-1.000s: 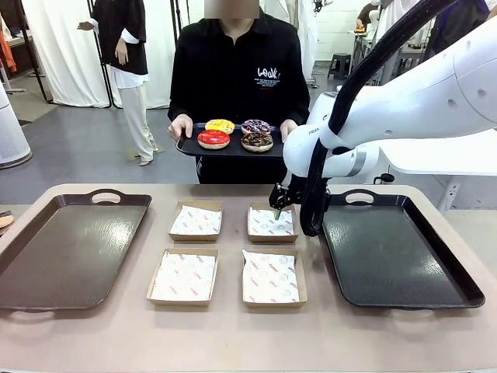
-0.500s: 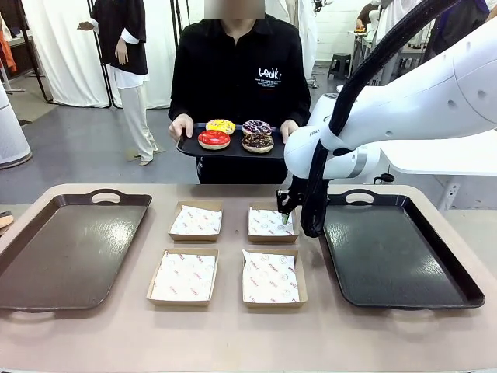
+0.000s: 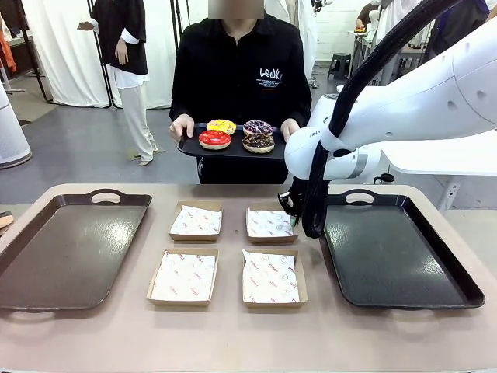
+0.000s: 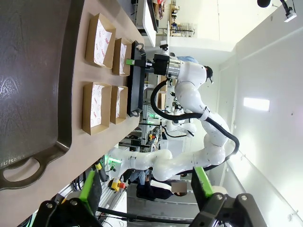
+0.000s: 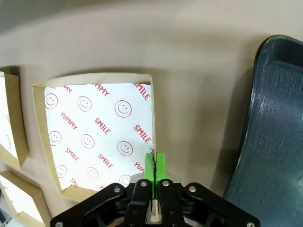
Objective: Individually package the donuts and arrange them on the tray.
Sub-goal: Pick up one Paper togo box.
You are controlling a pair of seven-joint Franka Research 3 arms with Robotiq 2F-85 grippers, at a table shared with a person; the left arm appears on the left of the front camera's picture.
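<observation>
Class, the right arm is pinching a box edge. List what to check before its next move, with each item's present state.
1. Right end effector shut on the wall of the far right box: ok.
2. Left end effector open, away from boxes: ok.
3. Right tray beside that box: ok.
4. Donuts boxed: not ok, all four on the person's tray.
5. Grip firm enough to drag: cannot tell.

Red donut (image 3: 214,139) — brown box (image 5: 94,78), smiley-print paper (image 5: 90,137)
</observation>
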